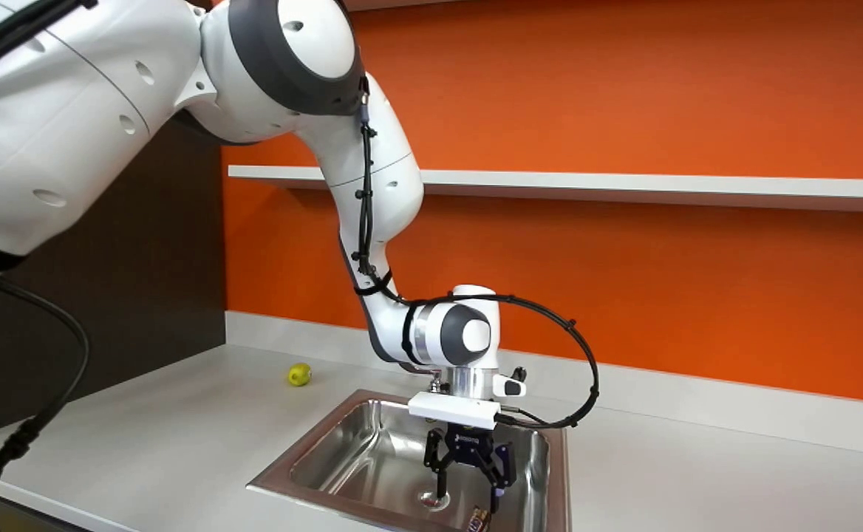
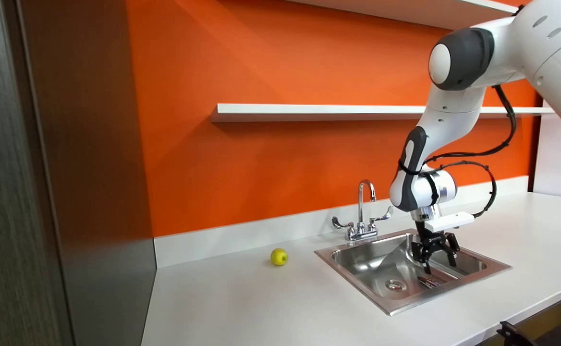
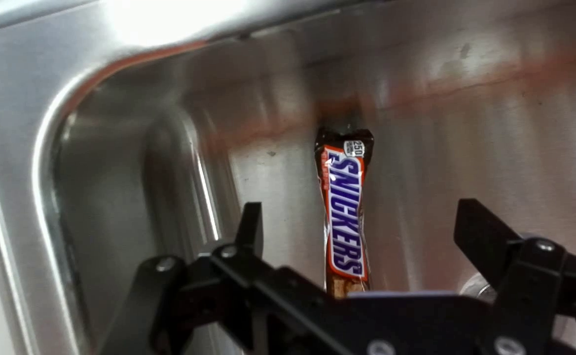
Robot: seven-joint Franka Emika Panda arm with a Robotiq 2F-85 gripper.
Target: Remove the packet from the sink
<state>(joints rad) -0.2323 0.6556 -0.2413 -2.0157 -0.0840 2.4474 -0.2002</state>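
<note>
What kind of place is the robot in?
Probably a kitchen or a break room: there's a steel sink with a chrome two-handled faucet, set into a white counter.

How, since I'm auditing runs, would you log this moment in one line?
gripper: open, over sink | Snickers packet: in sink, ungrasped | removal: not done

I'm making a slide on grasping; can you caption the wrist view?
A SNICKERS packet lies in the steel sink, seen past the open gripper.
</note>
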